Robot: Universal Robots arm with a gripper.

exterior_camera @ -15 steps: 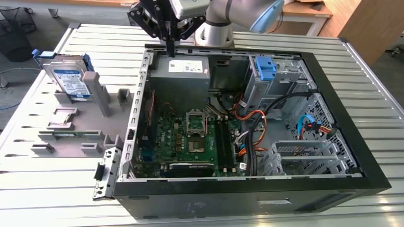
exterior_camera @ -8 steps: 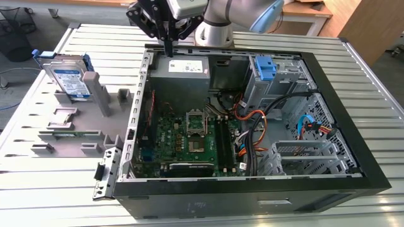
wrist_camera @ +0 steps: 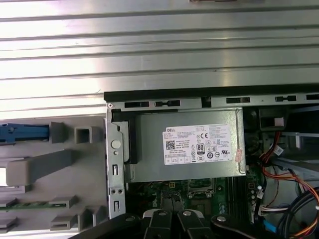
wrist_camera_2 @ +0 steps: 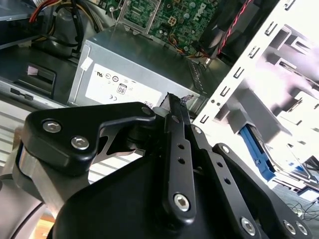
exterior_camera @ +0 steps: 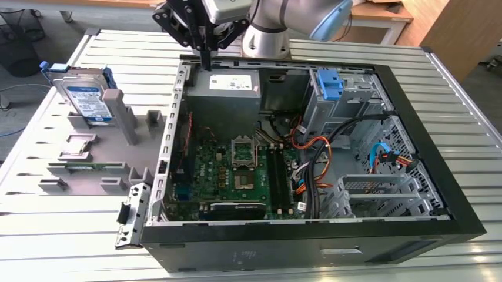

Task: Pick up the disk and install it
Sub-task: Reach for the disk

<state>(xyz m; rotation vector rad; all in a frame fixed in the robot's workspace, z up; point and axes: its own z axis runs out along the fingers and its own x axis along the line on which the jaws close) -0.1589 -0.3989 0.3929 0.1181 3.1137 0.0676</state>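
The disk, a silver drive with a white-and-blue label and a blue rail bracket, stands upright in the grey fixture at the exterior view's left, outside the computer case. In the first wrist view a strip of its blue rail shows at the frame's edge. My gripper hangs over the case's back left corner, just above the grey power supply box. It is well apart from the disk. Its black fingers are shut together with nothing between them.
The open black computer case fills the exterior view's right, with the green motherboard, cable bundles, a blue latch and a metal drive cage. Everything rests on a ribbed metal table. The fixture also holds a memory stick.
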